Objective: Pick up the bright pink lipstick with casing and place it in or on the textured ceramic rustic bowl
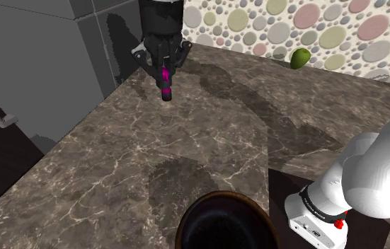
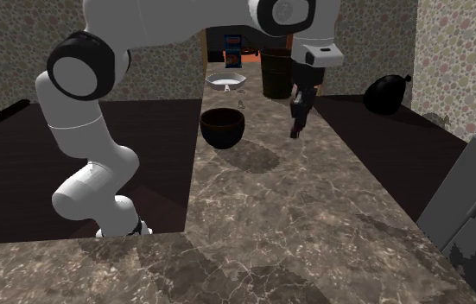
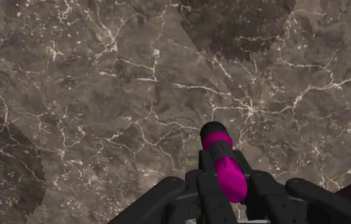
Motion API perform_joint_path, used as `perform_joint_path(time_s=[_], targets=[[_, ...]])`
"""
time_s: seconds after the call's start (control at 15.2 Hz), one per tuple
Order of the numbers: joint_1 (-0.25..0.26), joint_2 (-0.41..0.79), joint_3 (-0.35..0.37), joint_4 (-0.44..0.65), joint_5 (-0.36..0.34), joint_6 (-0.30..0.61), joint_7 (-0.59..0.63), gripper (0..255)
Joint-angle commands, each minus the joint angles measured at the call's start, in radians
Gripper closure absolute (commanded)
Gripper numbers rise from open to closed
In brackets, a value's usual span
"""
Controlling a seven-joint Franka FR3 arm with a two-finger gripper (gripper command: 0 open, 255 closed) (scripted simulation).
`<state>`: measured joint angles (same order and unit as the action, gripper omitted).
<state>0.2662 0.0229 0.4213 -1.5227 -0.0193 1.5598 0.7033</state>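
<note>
The lipstick (image 1: 165, 81) is clamped between my claw (image 1: 165, 71) fingers, hanging end-down: a slim cylinder with a bright pink, finely ribbed body, a pink band further along and black casing at the tip. In the wrist view my claw (image 3: 228, 184) is closed on the lipstick (image 3: 225, 168) at its upper part, the free end pointing at the counter (image 3: 104, 95). Judging by the shadow lying apart from it in the second exterior view, it hangs clear of the surface, so I take the pick-up as done. What is left is the carry and the release. The bowl (image 1: 223, 194) stands well apart, near my stand; it is round, deep and dark, with a brownish rim. The counter (image 1: 151, 148) between them is brown marble with pale veins, smooth and flat.
</note>
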Motion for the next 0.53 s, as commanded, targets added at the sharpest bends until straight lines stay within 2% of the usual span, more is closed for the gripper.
perform_joint_path(time_s=[0.0,0.2,0.46], targets=[[0.002,0.008,0.002,0.038,-0.003,-0.031,0.002,255],[0.006,0.026,0.005,0.100,-0.011,-0.077,0.007,255],[0.026,-0.086,0.026,-0.019,0.036,-0.060,0.053,255]])
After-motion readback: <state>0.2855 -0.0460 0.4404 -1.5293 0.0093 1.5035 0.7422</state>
